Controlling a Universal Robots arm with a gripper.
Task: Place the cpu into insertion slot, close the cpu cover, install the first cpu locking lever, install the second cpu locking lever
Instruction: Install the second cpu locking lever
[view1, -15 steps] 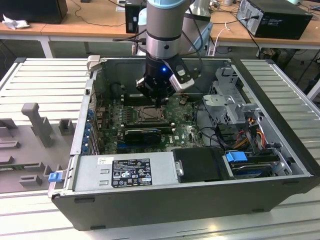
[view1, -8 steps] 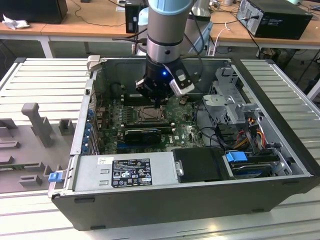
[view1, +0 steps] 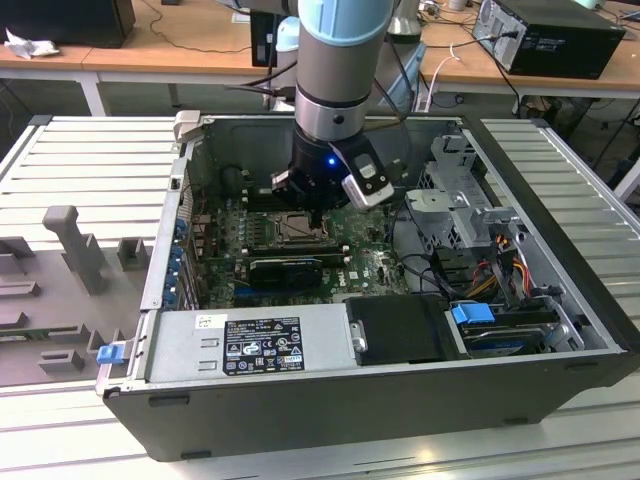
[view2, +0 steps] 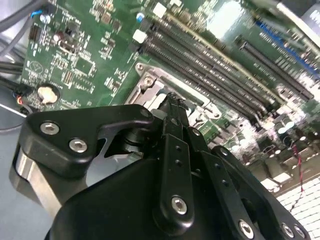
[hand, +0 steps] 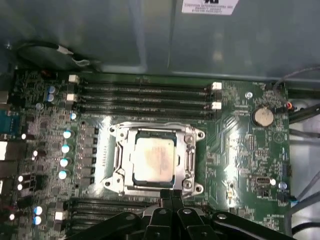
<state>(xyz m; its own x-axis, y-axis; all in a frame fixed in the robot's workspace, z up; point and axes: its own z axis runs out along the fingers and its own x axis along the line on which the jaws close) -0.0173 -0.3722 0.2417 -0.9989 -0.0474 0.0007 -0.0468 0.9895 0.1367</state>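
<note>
The cpu, a pale square chip, lies flat in the insertion slot on the green motherboard. The cpu cover, a grey metal frame, lies down around the chip; it also shows in the second wrist view as the cpu cover. My gripper is shut with its black fingertips pressed together, right at the edge of the cover's frame, with nothing visible between them. In the exterior view the gripper hangs low inside the open computer case, over the socket. How the locking levers stand I cannot tell.
Long black memory slots run beside the socket, with a coin battery nearby. A black graphics card, the power supply, a drive cage and loose cables crowd the case. Case walls surround the board.
</note>
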